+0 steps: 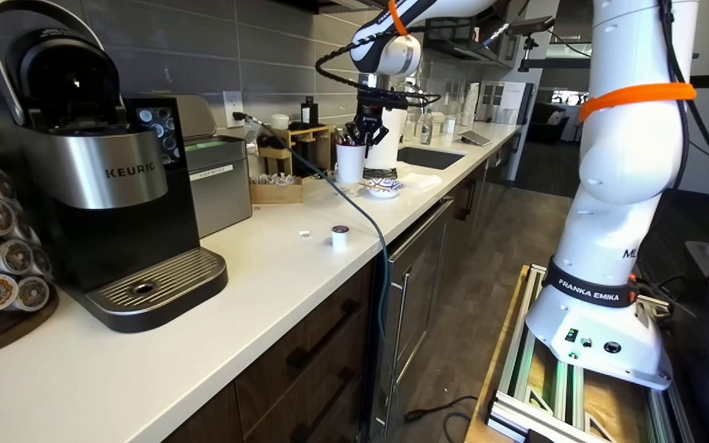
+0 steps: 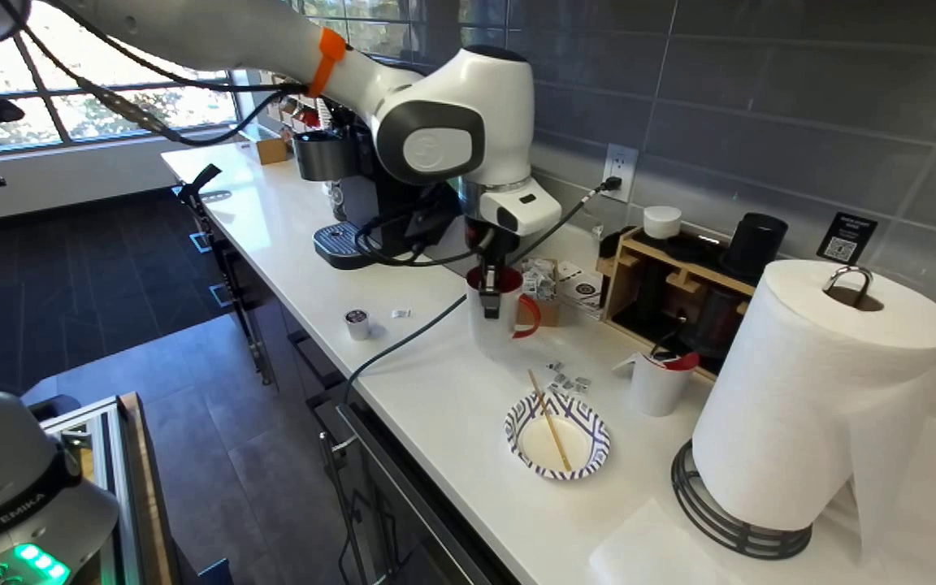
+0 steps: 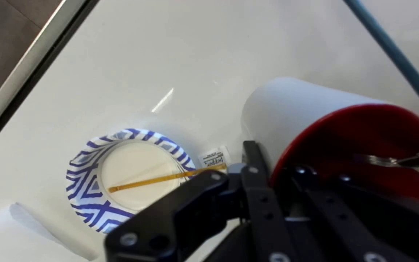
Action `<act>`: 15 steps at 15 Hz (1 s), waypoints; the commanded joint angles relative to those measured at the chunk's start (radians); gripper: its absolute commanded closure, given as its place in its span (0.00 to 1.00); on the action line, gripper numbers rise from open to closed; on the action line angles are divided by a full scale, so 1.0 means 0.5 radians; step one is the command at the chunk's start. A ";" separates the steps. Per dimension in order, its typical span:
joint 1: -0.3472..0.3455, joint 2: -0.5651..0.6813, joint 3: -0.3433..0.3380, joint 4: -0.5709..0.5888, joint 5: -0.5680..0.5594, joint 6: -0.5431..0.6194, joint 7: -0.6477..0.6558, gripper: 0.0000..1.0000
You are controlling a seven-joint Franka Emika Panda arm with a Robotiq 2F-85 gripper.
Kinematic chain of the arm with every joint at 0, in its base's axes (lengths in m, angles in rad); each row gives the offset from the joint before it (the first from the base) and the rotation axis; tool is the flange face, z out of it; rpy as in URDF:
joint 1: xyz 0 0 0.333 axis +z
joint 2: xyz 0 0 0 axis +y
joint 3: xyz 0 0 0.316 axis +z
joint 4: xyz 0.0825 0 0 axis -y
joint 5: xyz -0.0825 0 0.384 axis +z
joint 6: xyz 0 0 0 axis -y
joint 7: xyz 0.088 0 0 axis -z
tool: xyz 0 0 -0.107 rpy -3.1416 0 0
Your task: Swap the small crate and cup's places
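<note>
While its jaws stand nearly together, the black two-fingered gripper (image 3: 273, 163) pinches the side of one upright white cylindrical cup (image 2: 499, 327) with a red inside and a red handle, one finger outside the rim and the other down in the mouth. The cup's base is clear of the glossy white counter (image 3: 195, 58). In an exterior view the cup partly covers the one small crate (image 2: 550, 314), low, rectangular and of light-tan wood, which stands just behind it, filled with small packets (image 1: 276, 179) too closely heaped to count. One blue-green cable (image 2: 429, 327) runs past the cup. Near the cup is one round white bowl (image 3: 133, 162) with a blue-purple zigzag pattern, one thin yellow-brown stick (image 3: 166, 178) lying in it and over its rim; several printed paper packets (image 2: 575, 383) are scattered beside it. One small white cylindrical pod (image 2: 357, 327) with a dark lid stands near one loose pale packet (image 2: 400, 313). A second white cup (image 2: 657, 392), red at its mouth, stands in front of one light-wood organiser (image 2: 683, 280). Farther out are one white paper-towel roll (image 2: 817, 398) on one black wire stand (image 2: 760, 540), one black-and-silver coffee machine (image 1: 127, 169) and, just beside that, one grey boxy bin (image 1: 222, 187).
</note>
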 commanded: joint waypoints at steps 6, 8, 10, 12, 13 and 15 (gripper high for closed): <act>0.129 -0.600 0.195 -0.465 -0.211 0.085 0.016 0.97; 0.158 -0.613 0.260 -0.434 -0.238 0.063 0.003 0.97; 0.190 -0.586 0.320 -0.385 -0.275 0.042 -0.019 0.97; 0.224 -0.535 0.372 -0.327 -0.308 0.017 -0.057 0.97; 0.241 -0.516 0.391 -0.311 -0.313 0.022 -0.081 0.97; 0.278 -0.457 0.430 -0.269 -0.290 0.038 -0.115 0.97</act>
